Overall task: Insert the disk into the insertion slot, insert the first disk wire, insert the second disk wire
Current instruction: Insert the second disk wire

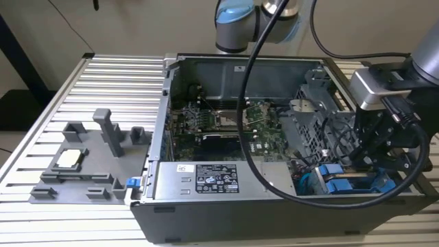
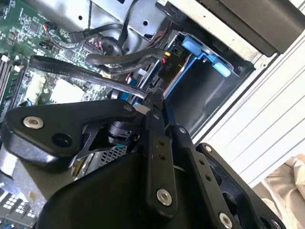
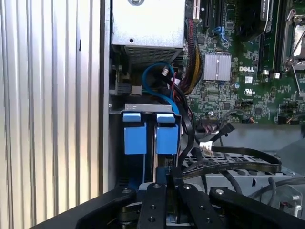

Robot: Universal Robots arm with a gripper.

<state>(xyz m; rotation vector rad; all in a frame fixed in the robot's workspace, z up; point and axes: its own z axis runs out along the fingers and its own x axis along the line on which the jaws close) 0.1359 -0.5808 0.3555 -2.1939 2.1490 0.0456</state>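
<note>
While the gripper (image 1: 373, 154) hangs low in the corner of the open computer case (image 1: 226, 62), the disk (image 3: 167, 136) already sits in the insertion slot (image 2: 209, 90), its bright blue plastic tabs standing up. The fingers (image 3: 157, 200) seem closed on a flat black wire (image 3: 228, 164) beside it, though I cannot tell surely. Grey sheet metal surrounds the bay; the counter (image 1: 110, 82) is ribbed aluminium.

Beige wall (image 1: 137, 25) across 12 o'clock of exterior view, plain, evenly lit. Ribbed aluminium table (image 1: 116, 82) spans frame; slats run side to side. Dark vertical post (image 1: 17, 56) at 10 o'clock, off table edge. Pale floor (image 1: 8, 141) visible at 9 o'clock. Thin black cord (image 1: 69, 23) against wall at 11 o'clock.
</note>
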